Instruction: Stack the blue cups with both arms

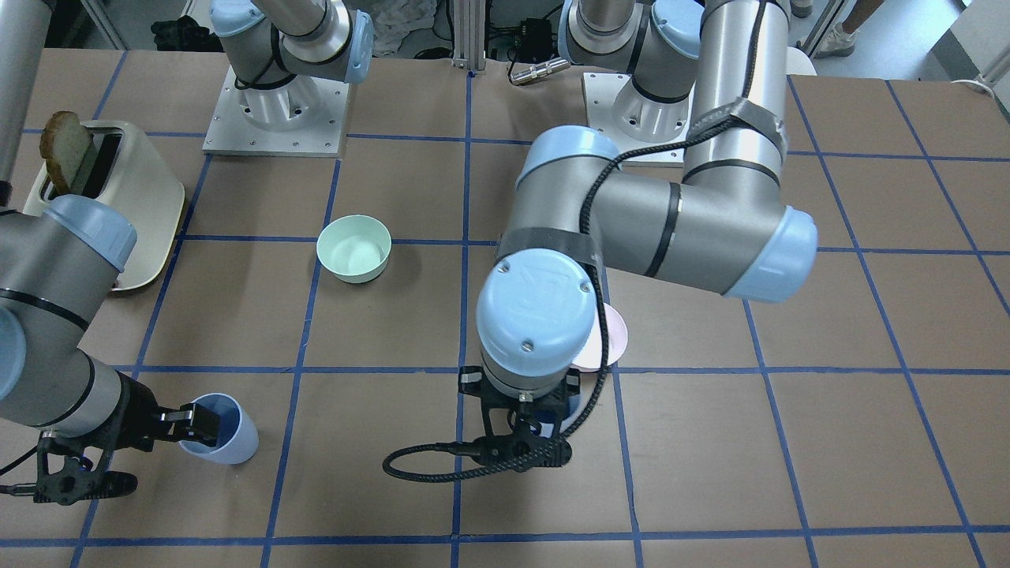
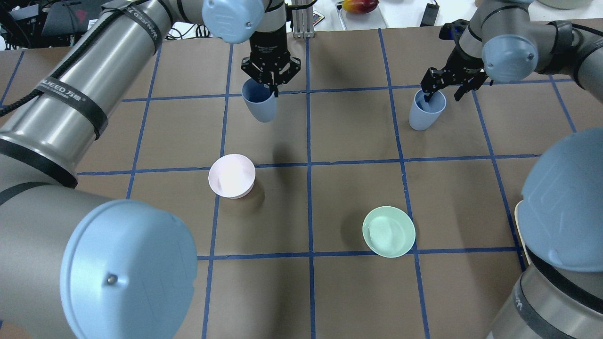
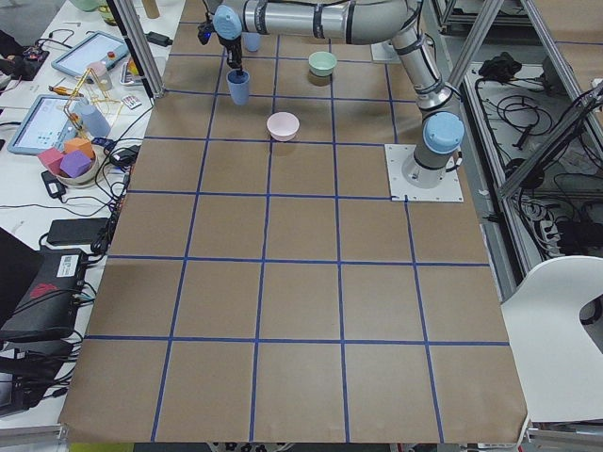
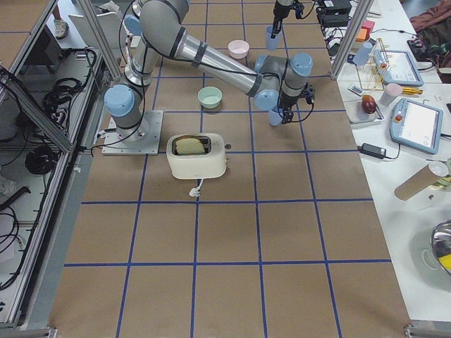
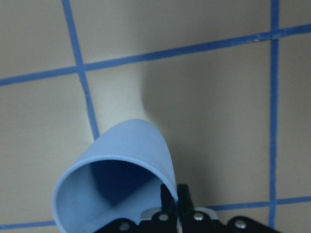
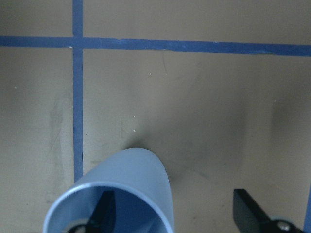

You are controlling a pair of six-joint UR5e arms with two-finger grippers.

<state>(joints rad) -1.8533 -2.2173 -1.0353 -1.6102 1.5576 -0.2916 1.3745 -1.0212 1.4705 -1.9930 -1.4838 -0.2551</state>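
In the overhead view my left gripper (image 2: 272, 89) is shut on the rim of one blue cup (image 2: 258, 104). The left wrist view shows its fingers (image 5: 170, 196) pinching the cup wall (image 5: 124, 160). The cup hangs upright and seems slightly above the table. The second blue cup (image 2: 425, 113) stands on the table at the right. My right gripper (image 2: 442, 96) is open. One finger (image 6: 104, 208) is inside this cup (image 6: 121, 187) and the other finger (image 6: 252, 213) is well outside it. The front view shows the same (image 1: 229, 434).
A pale pink bowl (image 2: 232, 175) sits mid-table, nearer me than the left cup. A mint green bowl (image 2: 388, 231) sits nearer me on the right. A cream toaster (image 1: 134, 205) with a toast slice (image 1: 67, 150) stands by my right arm. Blue tape lines grid the brown table.
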